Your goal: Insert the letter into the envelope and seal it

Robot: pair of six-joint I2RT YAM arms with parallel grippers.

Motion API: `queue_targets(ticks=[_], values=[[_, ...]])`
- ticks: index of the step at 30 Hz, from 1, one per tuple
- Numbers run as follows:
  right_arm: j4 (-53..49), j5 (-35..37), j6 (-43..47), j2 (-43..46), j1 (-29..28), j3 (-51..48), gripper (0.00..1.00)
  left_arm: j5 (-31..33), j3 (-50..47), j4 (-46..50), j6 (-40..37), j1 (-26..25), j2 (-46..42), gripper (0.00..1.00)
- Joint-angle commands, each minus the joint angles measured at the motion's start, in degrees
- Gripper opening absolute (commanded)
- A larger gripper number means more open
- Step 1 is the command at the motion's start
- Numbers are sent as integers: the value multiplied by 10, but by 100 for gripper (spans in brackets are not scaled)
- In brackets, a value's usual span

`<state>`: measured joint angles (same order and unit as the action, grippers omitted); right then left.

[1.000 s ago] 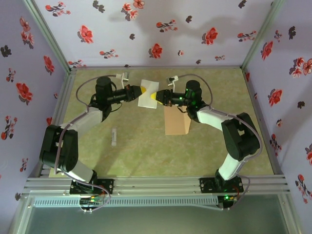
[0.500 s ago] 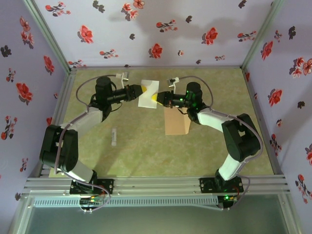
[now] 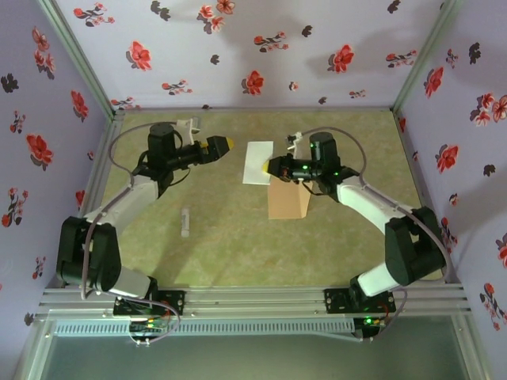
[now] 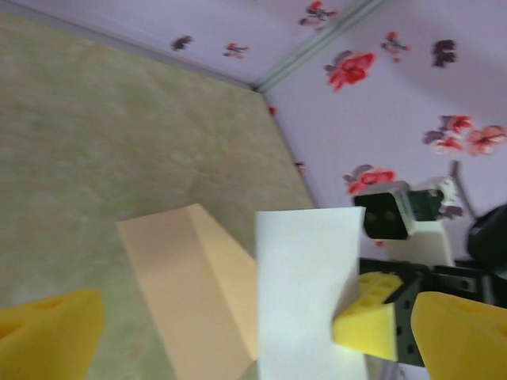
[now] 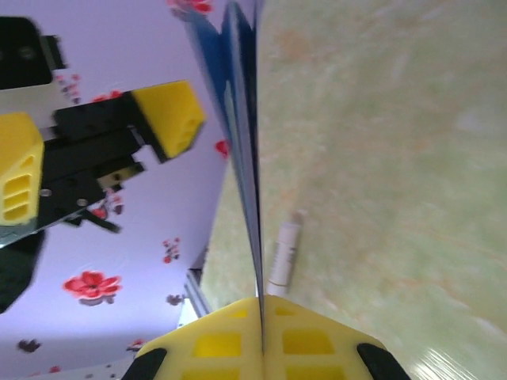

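Letter in tight pinch of right gripper, blue edge plain from that wrist; left gripper agape, apart.

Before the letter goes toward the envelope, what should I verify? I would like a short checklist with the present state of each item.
1. Grip on the white paper sheet with blue border: ok, the right gripper is shut on its edge.
2. Left gripper free of the sheet: ok, it is open and apart from it.
3. Tan kraft paper envelope held steady: not ok, it lies loose on the green table with no gripper on it.
4. Envelope flap open: cannot tell.
5. Small white cylinder stick out of the path: ok, it lies well to the left of the envelope.
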<state>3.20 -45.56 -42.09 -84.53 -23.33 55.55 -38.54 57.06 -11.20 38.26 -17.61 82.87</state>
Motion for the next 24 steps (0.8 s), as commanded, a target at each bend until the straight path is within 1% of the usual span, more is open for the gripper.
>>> queue_targets(ticks=[1,3,6,8,11,12,13,14,16,17,21,24], values=[[-182,52,104,37,27,29,0,97,10,106,-72,-14,-14,98],[-225,58,124,49,49,32,0,132,-2,98,-66,-31,-13,94],[-294,63,158,51,87,43,0,182,-5,90,-64,-72,1,86],[-327,78,181,50,106,48,0,193,6,86,-59,-100,28,81],[-368,108,214,41,130,54,0,194,29,80,-57,-133,75,70],[-371,113,221,37,137,52,0,194,36,76,-58,-140,89,62],[-373,120,227,32,144,51,0,194,41,70,-55,-146,102,49],[-376,125,233,28,150,51,0,193,46,63,-52,-151,112,38],[-380,138,247,15,159,53,0,194,58,57,-50,-163,139,11],[-379,145,252,12,162,54,0,193,65,57,-48,-167,151,1],[-364,162,271,-8,169,58,0,198,88,54,-47,-185,200,0],[-355,173,279,-26,170,65,0,200,92,28,-21,-195,242,0]])
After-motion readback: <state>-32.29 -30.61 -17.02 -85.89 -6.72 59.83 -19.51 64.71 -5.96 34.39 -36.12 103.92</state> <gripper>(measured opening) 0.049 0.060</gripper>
